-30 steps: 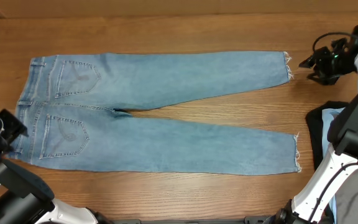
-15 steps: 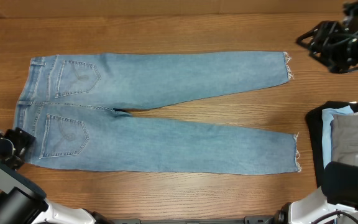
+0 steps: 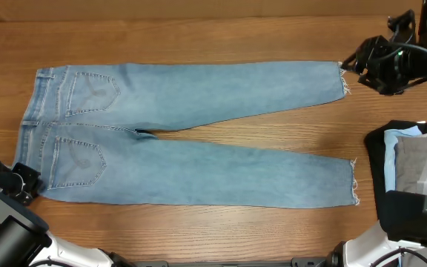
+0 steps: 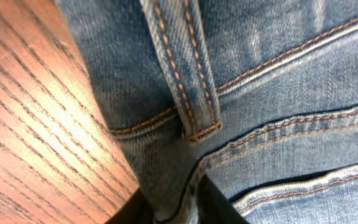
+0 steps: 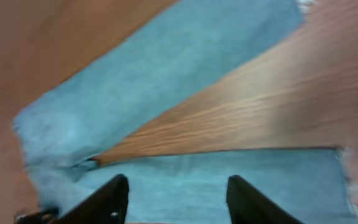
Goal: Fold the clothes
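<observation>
Light blue denim jeans [image 3: 199,133] are lying flat and fully spread on the tabletop [image 3: 199,37]; no fold is showing yet. The left hand [image 4: 174,210] is pinching the waistband [image 3: 32,184] at its near corner. The right hand [image 5: 178,202] is hovering open near the upper leg's hem [image 3: 343,78]. All folding is judged outstanding.

Jeans [image 3: 199,133] flat on table [image 3: 199,37], garment pile [image 3: 410,159] at its right edge
</observation>
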You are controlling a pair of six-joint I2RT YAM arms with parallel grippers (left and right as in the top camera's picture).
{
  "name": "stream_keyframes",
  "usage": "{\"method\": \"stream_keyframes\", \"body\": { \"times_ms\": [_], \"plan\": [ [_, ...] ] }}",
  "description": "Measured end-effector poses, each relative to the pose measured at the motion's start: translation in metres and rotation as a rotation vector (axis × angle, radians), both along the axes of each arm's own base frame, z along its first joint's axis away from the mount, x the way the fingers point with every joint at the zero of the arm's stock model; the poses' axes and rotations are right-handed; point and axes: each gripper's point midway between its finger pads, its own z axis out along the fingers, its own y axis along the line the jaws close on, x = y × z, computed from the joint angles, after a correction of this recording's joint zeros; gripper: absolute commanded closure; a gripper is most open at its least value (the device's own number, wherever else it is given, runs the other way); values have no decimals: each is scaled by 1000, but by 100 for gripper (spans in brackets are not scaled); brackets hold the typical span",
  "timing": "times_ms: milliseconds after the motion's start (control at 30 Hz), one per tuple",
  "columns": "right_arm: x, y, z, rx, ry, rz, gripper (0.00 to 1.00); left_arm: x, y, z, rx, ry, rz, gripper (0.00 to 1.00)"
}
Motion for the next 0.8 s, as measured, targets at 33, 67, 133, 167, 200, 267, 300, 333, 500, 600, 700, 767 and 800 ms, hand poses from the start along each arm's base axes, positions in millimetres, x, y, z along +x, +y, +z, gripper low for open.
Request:
{"method": "stream_keyframes", "body": {
  "times_ms": [33, 67, 133, 167, 200, 267, 300, 333, 500, 600, 700, 767, 800],
  "plan": [
    [-2, -5, -9, -17, 33, -28, 54, 0, 0, 0, 0, 0, 0, 81],
    [-6, -11, -18, -31, 72, -53, 54, 0, 0, 0, 0, 0, 0, 81],
    [-19, -24, -44, -42, 174, -117, 55, 0, 0, 0, 0, 0, 0, 81],
    [-25, -30, -57, -37, 221, -143, 55, 0, 0, 0, -1, 0, 0, 81],
    [-35, -37, -73, -31, 280, -175, 55, 0, 0, 0, -1, 0, 0, 81],
    [-54, -50, -102, -14, 396, -230, 54, 0, 0, 0, -1, 0, 5, 81],
    [-61, -56, -117, -2, 425, -256, 53, 0, 0, 0, -2, 0, 8, 81],
    [-72, -61, -132, 12, 475, -284, 53, 0, 0, 0, -2, 1, 10, 80],
    [-119, -79, -177, 87, 636, -394, 53, 0, 0, 0, -2, 0, 15, 79],
    [-141, -87, -192, 127, 693, -453, 53, 1, 0, 0, -2, -1, 18, 76],
    [-160, -91, -209, 162, 731, -494, 49, 1, 0, 0, -4, -4, 17, 75],
    [-171, -90, -220, 177, 746, -512, 45, 2, 0, 0, -5, -8, 17, 74],
    [-178, -87, -225, 181, 751, -513, 42, 2, 0, 0, -5, -9, 17, 73]
  ]
}}
